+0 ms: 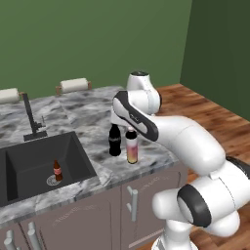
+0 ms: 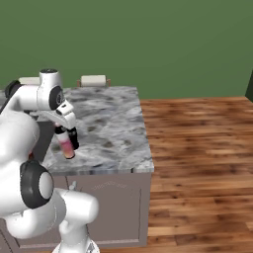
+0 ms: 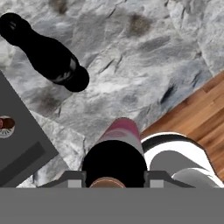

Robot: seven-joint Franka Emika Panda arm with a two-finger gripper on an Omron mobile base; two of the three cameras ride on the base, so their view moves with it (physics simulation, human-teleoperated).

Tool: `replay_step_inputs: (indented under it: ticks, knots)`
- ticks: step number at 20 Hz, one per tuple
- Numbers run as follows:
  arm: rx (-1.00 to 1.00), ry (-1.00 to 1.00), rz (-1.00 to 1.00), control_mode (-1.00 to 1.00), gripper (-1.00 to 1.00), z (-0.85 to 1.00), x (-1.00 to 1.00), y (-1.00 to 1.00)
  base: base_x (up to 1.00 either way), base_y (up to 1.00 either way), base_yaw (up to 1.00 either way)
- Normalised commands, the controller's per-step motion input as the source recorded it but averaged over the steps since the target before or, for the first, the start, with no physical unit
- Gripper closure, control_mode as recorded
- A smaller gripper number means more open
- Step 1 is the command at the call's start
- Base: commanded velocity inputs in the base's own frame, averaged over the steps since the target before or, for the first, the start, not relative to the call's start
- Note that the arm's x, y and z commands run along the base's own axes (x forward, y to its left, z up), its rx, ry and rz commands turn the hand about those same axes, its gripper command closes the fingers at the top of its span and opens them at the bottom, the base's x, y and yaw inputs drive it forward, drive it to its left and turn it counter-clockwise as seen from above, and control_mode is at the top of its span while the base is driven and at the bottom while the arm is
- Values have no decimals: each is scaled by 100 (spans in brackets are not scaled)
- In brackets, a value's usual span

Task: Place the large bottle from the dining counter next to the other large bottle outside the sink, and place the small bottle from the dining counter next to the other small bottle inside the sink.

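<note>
Tool (image 1: pixel 131 133): clamped on the large bottle's (image 1: pixel 132 150) neck.
Large bottle: held above the table (image 1: pixel 93 114), not yet set down beside the other large bottle (image 1: pixel 114 140).

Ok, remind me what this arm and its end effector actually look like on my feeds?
The arm is built of glossy white, rounded, bulbous segments with dark grey to black bands at the joints. One rounded cap at the upper joint has a dark top. No cables are visible; a small logo marking shows on one dark band. The end effector has a white body; its dark grey finger parts show at the bottom of the hand view.
</note>
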Motion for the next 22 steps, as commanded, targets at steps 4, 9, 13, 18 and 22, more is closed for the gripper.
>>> replay_step_inputs:
  ticks: [4, 9, 13, 18, 22]
  knots:
    - [0, 11, -1, -100, 100, -11, 6, 29, 0, 0, 0]
    - [0, 1, 0, -100, 100, 0, 0, 5, 0, 0, 0]
    - [0, 0, -1, -100, 100, -1, 7, 0, 0, 0, 0]
    - [1, 1, -4, -100, 100, -14, 10, 0, 0, 0, 0]
    - [11, 0, -3, -100, 100, -12, 1, -4, 0, 0, 0]
